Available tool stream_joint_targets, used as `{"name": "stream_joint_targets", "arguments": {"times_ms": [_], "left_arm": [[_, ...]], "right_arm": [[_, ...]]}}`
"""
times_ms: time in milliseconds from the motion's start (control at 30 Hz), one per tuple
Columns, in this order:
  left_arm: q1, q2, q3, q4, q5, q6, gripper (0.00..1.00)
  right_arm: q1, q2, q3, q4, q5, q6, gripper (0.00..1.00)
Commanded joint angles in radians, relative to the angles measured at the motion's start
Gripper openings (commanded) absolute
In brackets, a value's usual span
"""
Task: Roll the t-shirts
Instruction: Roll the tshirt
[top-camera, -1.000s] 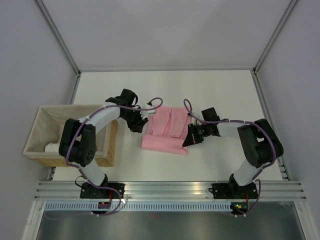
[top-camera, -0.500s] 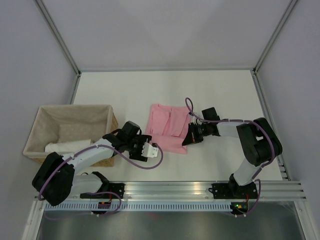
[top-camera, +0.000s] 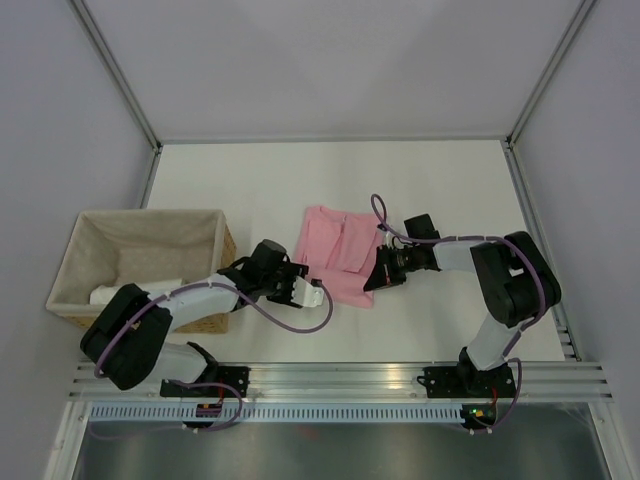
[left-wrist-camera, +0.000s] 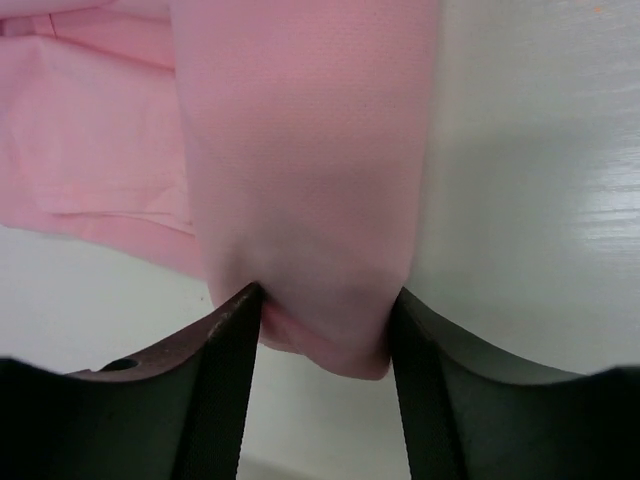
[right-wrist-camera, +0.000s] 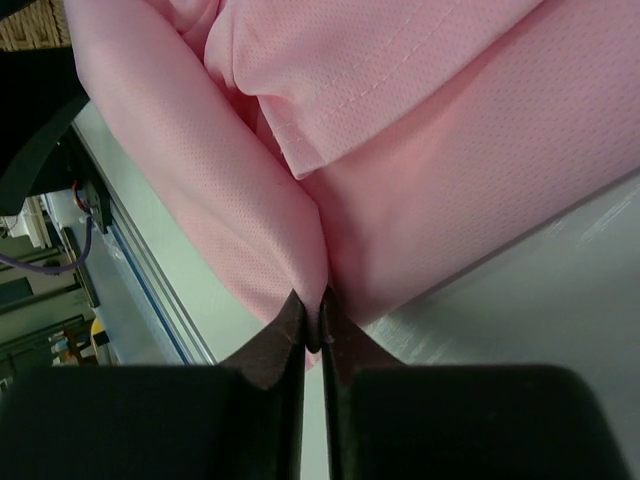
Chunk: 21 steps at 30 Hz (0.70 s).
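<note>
Pink shirt (top-camera: 335, 250) is lying folded mid-table (top-camera: 430, 180), just right of the basket (top-camera: 68, 270) and not touching it.

L gripper (top-camera: 303, 286) is sitting at the shirt's near-left corner. In the wrist view its fingers (left-wrist-camera: 225, 380) are standing spread, w/ a rounded fold of pink fabric (left-wrist-camera: 310, 200) filling the gap between them and touching both inner faces. Can't tell if it's being squeezed.

R gripper (top-camera: 370, 283) is sitting at the near-right corner, arm reaching in from the right. Its fingers (right-wrist-camera: 270, 350) are pressing almost together, pinching a thin folded edge of the shirt (right-wrist-camera: 420, 130) right at the tips, w/ layers of fabric bunching up beyond them.

A white roll (top-camera: 125, 292) is lying inside the basket at its near end.
</note>
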Motion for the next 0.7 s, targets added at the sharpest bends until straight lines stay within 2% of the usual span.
{"name": "stream_joint_targets", "arguments": {"times_ms": [0, 67, 100, 133, 200, 300, 433, 467, 533, 600, 667], "left_arm": [[-0.003, 0.084, 0.0, -0.028, -0.035, 0.047, 0.58], [-0.003, 0.12, 0.026, -0.052, -0.043, 0.047, 0.39], [-0.003, 0.131, 0.037, -0.08, -0.044, 0.045, 0.32], [-0.003, 0.136, 0.055, -0.094, -0.044, 0.042, 0.18], [-0.002, 0.139, 0.086, -0.133, -0.029, 0.024, 0.03], [0.006, 0.137, 0.153, -0.212, 0.006, -0.01, 0.02], [0.05, 0.148, 0.293, -0.444, 0.132, -0.067, 0.02], [0.058, 0.154, 0.324, -0.495, 0.19, -0.076, 0.02], [0.079, 0.183, 0.405, -0.612, 0.241, -0.075, 0.02], [0.092, 0.211, 0.454, -0.654, 0.279, -0.068, 0.02], [0.098, 0.248, 0.474, -0.674, 0.284, -0.078, 0.02]], "right_arm": [[-0.018, 0.025, 0.043, -0.043, 0.022, -0.072, 0.16], [-0.026, 0.014, 0.073, -0.075, 0.035, -0.101, 0.24], [-0.03, -0.004, 0.084, -0.107, 0.039, -0.12, 0.32], [-0.032, -0.019, 0.104, -0.123, 0.047, -0.152, 0.36], [-0.033, -0.07, 0.127, -0.173, 0.065, -0.193, 0.4], [-0.033, -0.165, 0.149, -0.213, 0.125, -0.272, 0.46], [-0.02, -0.34, 0.091, -0.192, 0.243, -0.413, 0.47], [0.017, -0.381, 0.069, -0.18, 0.266, -0.519, 0.48], [0.113, -0.502, -0.019, -0.126, 0.332, -0.61, 0.54], [0.192, -0.594, -0.107, -0.074, 0.384, -0.742, 0.63], [0.293, -0.639, -0.143, -0.039, 0.438, -0.783, 0.63]]}}
